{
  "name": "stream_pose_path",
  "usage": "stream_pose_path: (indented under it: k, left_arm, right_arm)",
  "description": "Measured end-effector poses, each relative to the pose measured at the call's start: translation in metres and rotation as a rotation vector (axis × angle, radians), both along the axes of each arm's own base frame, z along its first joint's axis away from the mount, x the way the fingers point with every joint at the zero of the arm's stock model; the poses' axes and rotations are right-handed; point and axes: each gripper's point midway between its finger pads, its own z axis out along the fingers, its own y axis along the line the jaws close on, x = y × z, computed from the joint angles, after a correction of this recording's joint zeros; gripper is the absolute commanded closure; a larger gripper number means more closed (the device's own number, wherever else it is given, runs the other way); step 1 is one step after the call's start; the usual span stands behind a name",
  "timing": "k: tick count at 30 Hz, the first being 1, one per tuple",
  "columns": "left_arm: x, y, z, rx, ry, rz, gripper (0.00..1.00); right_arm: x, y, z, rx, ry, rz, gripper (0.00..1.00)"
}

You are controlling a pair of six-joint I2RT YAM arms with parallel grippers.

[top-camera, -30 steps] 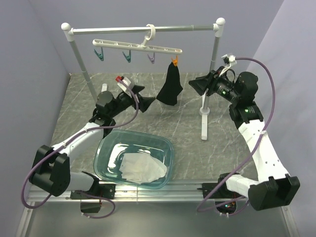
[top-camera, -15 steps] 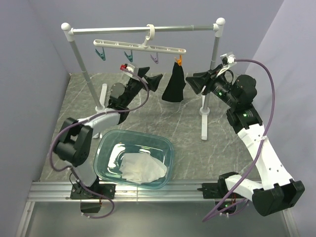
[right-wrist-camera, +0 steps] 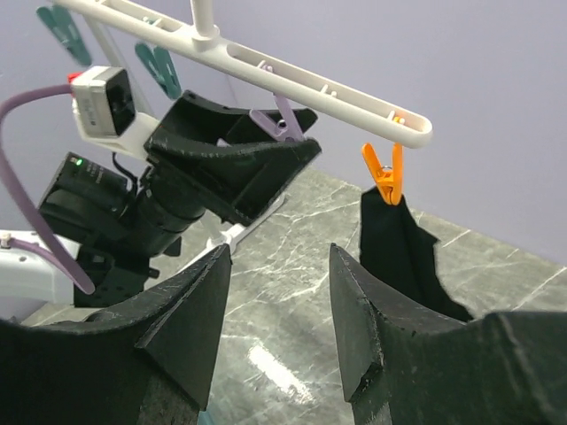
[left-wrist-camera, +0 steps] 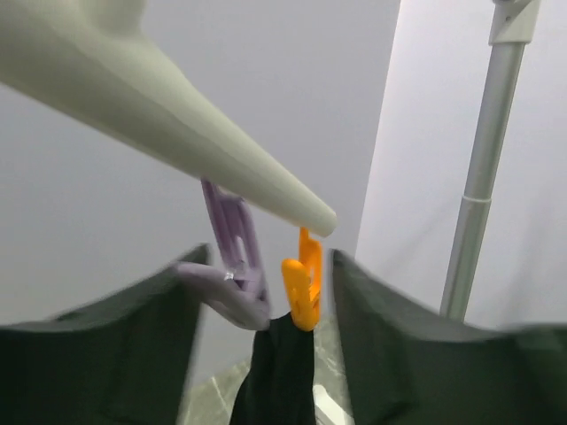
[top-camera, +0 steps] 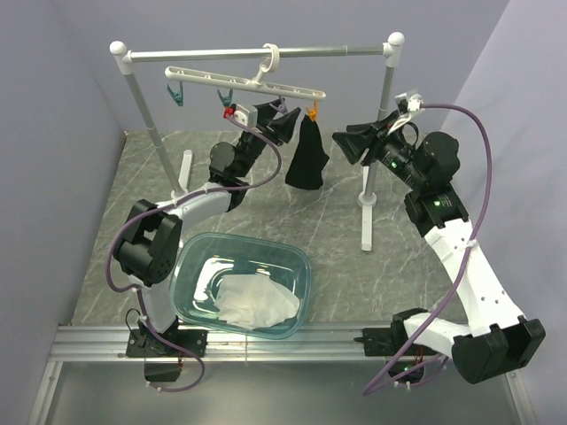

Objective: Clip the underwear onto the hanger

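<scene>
The white hanger (top-camera: 248, 81) hangs by its hook from the rack rail. The black underwear (top-camera: 307, 158) hangs from the orange peg (top-camera: 311, 112), clipped by one corner. My left gripper (top-camera: 284, 119) is raised and open just under the bar. In the left wrist view the purple peg (left-wrist-camera: 232, 257), the orange peg (left-wrist-camera: 304, 283) and the top of the underwear (left-wrist-camera: 279, 372) lie between its fingers (left-wrist-camera: 399, 354), nothing gripped. My right gripper (top-camera: 344, 142) is open and empty, right of the underwear (right-wrist-camera: 403, 257).
The white-and-metal rack has posts at left (top-camera: 142, 97) and right (top-camera: 381, 106), with its foot (top-camera: 367, 199) on the marble table. A teal basin (top-camera: 190, 257) holding a white cloth (top-camera: 255, 301) sits at the front. Two teal pegs (top-camera: 175, 94) hang on the bar's left.
My left arm has risen further, up to the hanger, its open jaws now around the purple and orange pegs. The hanger and underwear swayed slightly. My right gripper edged up.
</scene>
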Motion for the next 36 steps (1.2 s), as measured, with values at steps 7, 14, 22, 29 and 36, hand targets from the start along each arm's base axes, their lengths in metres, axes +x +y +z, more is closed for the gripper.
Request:
stream_pose_path:
  k: [7, 14, 22, 29, 36]
  left_arm:
    - [-0.002, -0.005, 0.002, 0.001, -0.017, -0.002, 0.59]
    - [-0.005, -0.011, 0.000, 0.017, -0.023, -0.003, 0.59]
    - [-0.004, -0.012, -0.003, 0.041, -0.025, 0.006, 0.89]
    - [-0.003, -0.012, -0.004, 0.058, -0.033, 0.016, 0.93]
    - [-0.004, -0.012, -0.004, 0.078, -0.046, 0.019, 0.93]
  right_arm:
    - [0.007, 0.004, 0.001, 0.018, -0.007, 0.005, 0.46]
    - [0.016, 0.018, 0.007, 0.044, -0.009, 0.027, 0.47]
    - [0.028, 0.034, 0.015, 0.051, -0.027, 0.039, 0.49]
    - [0.041, 0.066, 0.020, 0.046, -0.049, 0.090, 0.45]
    - [0.056, 0.085, 0.007, 0.011, -0.046, 0.111, 0.42]
